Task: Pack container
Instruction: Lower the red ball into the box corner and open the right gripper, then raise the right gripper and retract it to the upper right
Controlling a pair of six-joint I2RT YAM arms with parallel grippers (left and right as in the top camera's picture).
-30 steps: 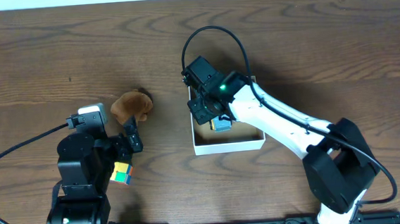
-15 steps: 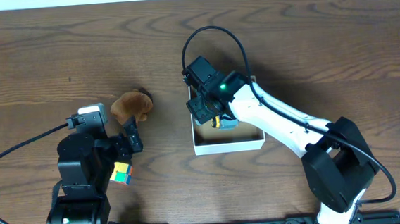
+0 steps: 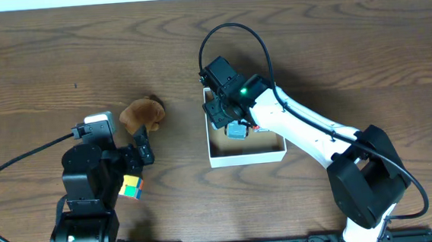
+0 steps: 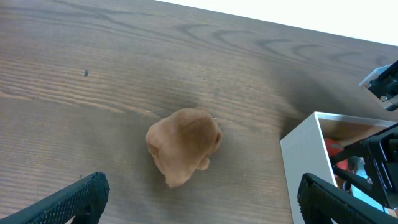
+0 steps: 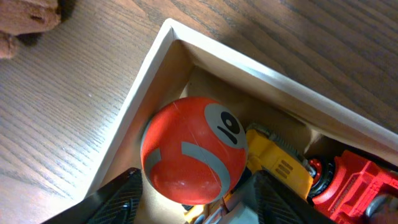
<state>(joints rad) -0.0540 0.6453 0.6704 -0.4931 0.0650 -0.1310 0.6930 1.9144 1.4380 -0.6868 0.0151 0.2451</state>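
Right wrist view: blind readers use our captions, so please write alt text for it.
An orange-red ball with grey markings sits in a corner of the white-walled container, beside a yellow toy and a red toy. The open right claw frames it from the bottom edge; a brown plush toy lies outside on the wooden table.

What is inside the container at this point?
An orange ball with grey markings sits near a corner of the container, beside a yellow toy and a red toy. The right gripper hides the rest.
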